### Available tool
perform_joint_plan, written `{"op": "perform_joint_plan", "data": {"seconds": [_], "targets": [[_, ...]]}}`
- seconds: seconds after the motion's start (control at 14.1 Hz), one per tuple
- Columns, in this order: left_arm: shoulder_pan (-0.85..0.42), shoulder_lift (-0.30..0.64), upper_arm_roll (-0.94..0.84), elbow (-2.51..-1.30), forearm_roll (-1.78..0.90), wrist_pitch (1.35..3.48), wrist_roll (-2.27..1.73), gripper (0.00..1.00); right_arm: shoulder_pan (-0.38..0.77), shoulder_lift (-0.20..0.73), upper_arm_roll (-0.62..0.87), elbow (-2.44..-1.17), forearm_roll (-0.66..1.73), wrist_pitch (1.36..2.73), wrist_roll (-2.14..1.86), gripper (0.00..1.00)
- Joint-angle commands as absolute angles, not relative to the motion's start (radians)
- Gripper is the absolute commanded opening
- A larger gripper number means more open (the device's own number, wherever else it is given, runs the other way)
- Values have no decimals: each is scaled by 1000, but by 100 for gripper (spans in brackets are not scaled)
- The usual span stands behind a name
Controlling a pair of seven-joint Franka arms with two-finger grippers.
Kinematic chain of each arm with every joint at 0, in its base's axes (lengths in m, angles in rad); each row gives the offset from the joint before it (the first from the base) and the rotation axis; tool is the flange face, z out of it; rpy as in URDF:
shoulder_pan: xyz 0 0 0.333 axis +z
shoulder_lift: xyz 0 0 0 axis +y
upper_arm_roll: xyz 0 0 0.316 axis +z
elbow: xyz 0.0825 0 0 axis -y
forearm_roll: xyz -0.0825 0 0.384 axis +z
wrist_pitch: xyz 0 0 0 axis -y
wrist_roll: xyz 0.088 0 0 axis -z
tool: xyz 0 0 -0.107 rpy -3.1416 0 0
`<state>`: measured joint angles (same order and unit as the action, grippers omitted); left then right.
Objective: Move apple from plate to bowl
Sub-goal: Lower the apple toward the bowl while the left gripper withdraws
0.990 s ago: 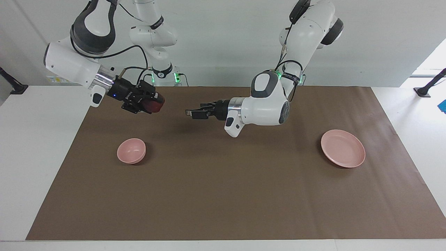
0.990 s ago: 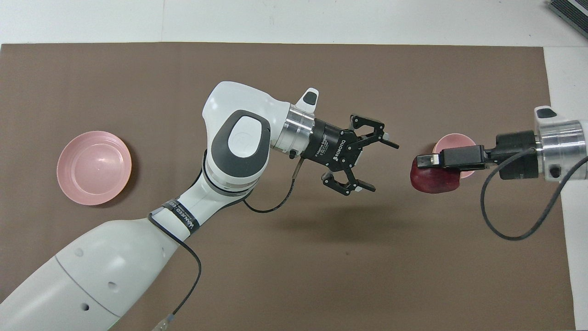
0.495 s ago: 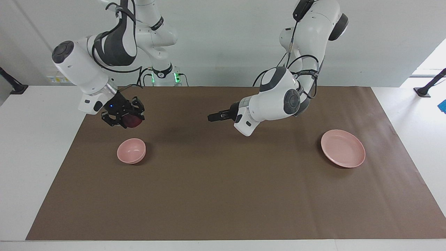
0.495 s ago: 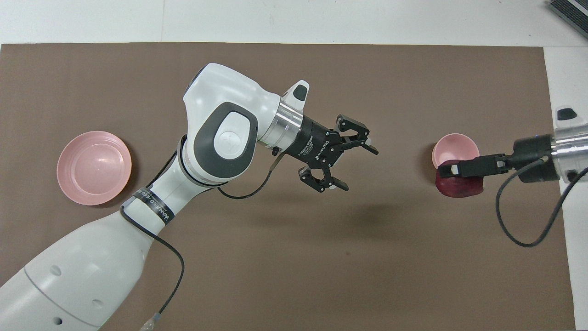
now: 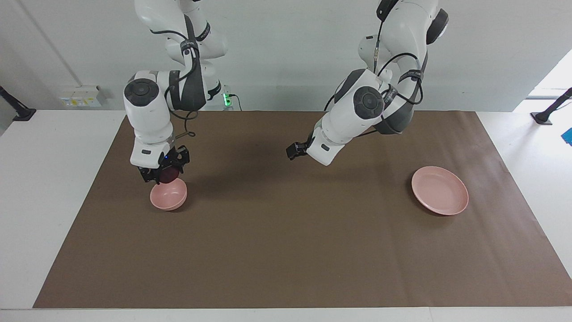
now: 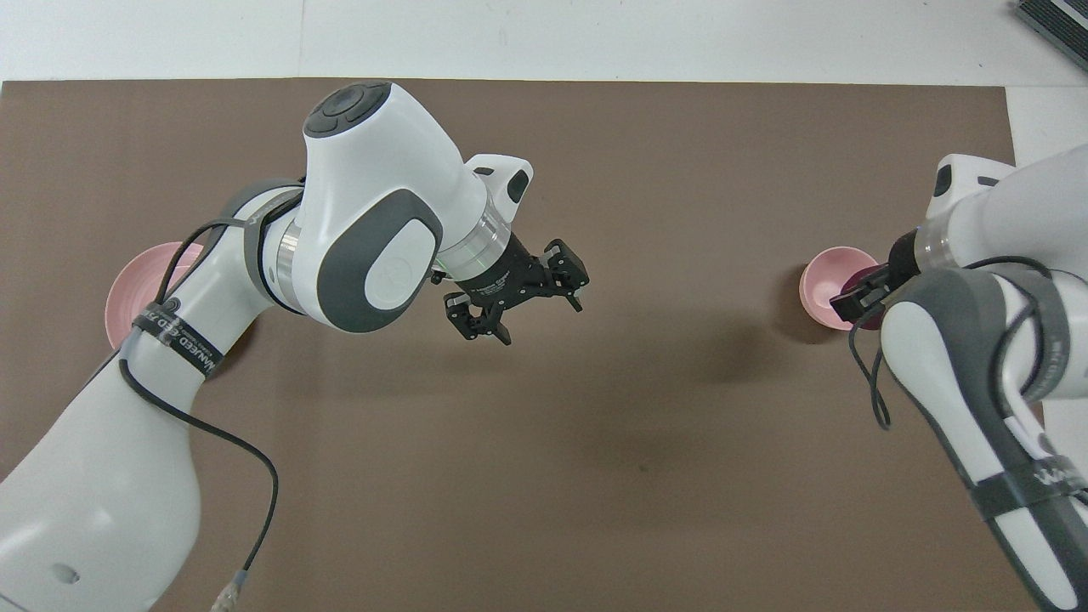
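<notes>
The right arm has swung down and turned its wrist to point at the table, so the right gripper (image 5: 164, 177) now hangs just above the bowl (image 5: 168, 195), where a moment ago it was higher and nearer the robots; the left arm has pulled its hand back toward its own base. The dark red apple (image 5: 168, 175) is clamped between the right gripper's fingers, low over the bowl's rim on the robots' side and, as far as I can tell, not yet inside it. The left gripper (image 6: 520, 299) is moving back with its jaws spread wide and empty over the bare brown mat (image 5: 286, 250). The pale pink plate (image 5: 440, 190) sits empty at the left arm's end of the table. To finish this well, I would ease the apple over the middle of the bowl, lower it inside before letting go so it neither bounces nor tips the light bowl, then lift straight up.
</notes>
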<state>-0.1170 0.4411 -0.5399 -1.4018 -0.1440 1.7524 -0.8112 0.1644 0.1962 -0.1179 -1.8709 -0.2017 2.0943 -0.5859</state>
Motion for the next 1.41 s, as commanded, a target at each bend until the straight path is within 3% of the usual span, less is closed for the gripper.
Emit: {"op": "perform_joint_plan", "data": {"seconds": [0.0,0.57,1.34], "targets": [[-92,356,-525,-1430,-86,1761,-805,100,158,235,-115,-1835,-276,2134,-637,0],[30,287,-520,-1427,-81,1744,-790,100,141,279,-115,-1861,-270,2200,-643,0],[264,253,-474,-1430,-78,1657,-256,100,138,318,-115,-1881,-198,2243,-617,0]]}}
